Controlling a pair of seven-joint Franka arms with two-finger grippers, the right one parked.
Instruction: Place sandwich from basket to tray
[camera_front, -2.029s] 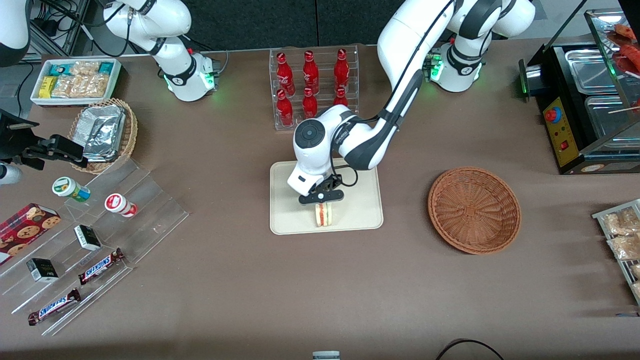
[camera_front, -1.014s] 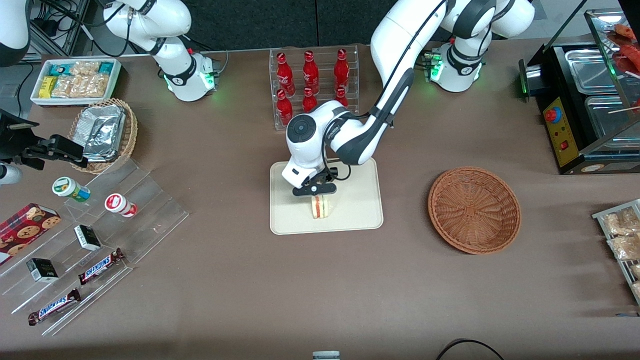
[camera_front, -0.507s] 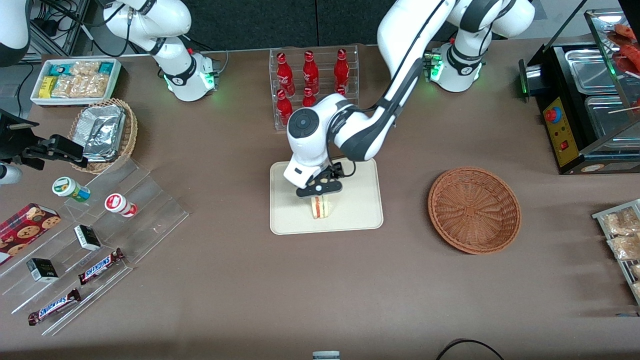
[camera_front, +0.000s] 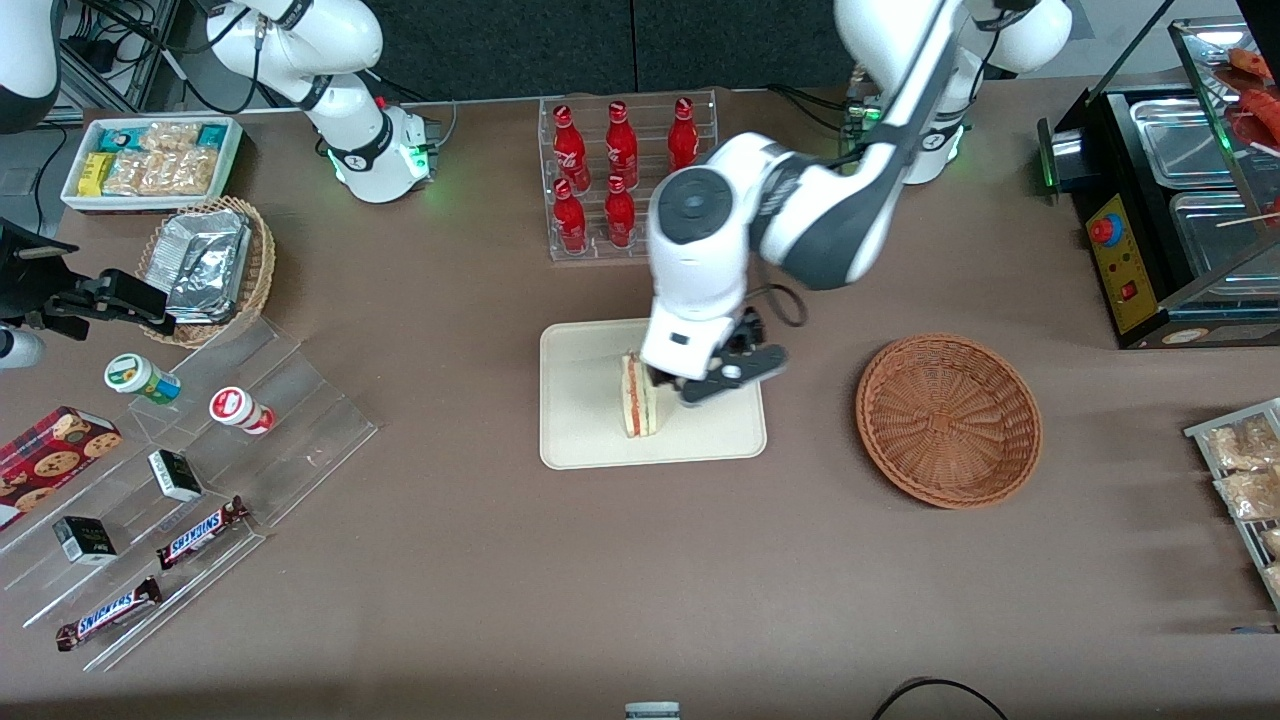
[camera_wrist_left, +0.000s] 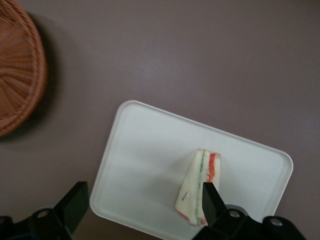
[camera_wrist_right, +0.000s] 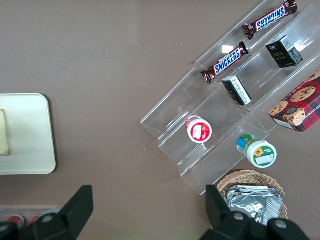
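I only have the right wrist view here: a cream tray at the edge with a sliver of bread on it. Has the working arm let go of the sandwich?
Observer: Yes. The gripper is open and off the sandwich, above the tray on the side toward the brown basket.
Operator: Is the sandwich fully on the tray?
Observer: Yes, the left wrist view shows the whole wedge inside the rim, filling stripes facing up.
Operator: Anything left in the basket?
Observer: Nothing; the front view shows only bare wicker inside.
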